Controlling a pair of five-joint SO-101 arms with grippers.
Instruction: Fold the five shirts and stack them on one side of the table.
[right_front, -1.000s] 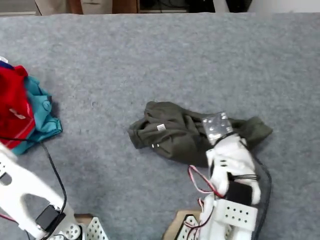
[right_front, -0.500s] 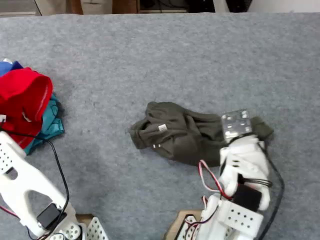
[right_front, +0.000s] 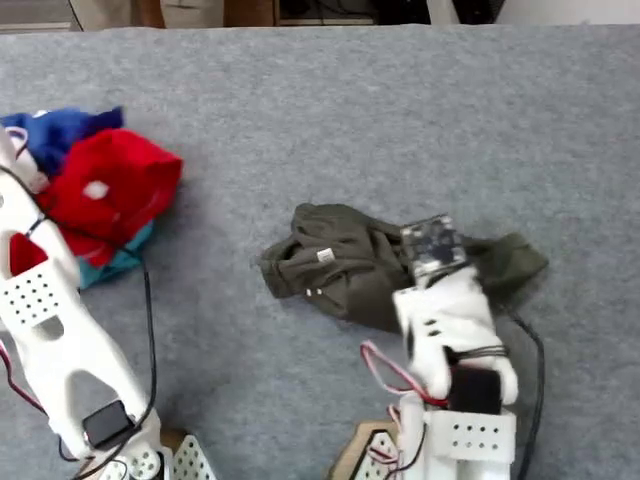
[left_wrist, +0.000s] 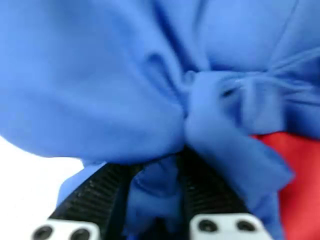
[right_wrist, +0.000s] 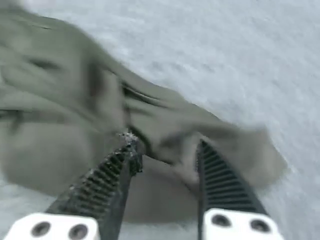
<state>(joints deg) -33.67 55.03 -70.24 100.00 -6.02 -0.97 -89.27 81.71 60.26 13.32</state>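
While the left gripper (left_wrist: 152, 195) is pinching the blue shirt (left_wrist: 115, 75), the red shirt (right_front: 110, 185) is sliding closer to the olive shirt (right_front: 335, 265), where the right gripper (right_wrist: 167, 146) is hovering spread; the teal shirt (right_front: 112, 262) is lying mostly covered.

4 shirts – 1 blue (right_front: 65, 130), 1 red (right_front: 110, 190), 1 teal (right_front: 105, 265), 1 olive (right_front: 340, 265) – & 2 arms, L (right_front: 55, 340) + R (right_front: 450, 325).

- The olive shirt (right_front: 340, 265) blocks the centre, the red-blue pile (right_front: 105, 185) the left side.
- Bare desk (right_front: 400, 110) lies wide behind both, and a narrower lane between them.
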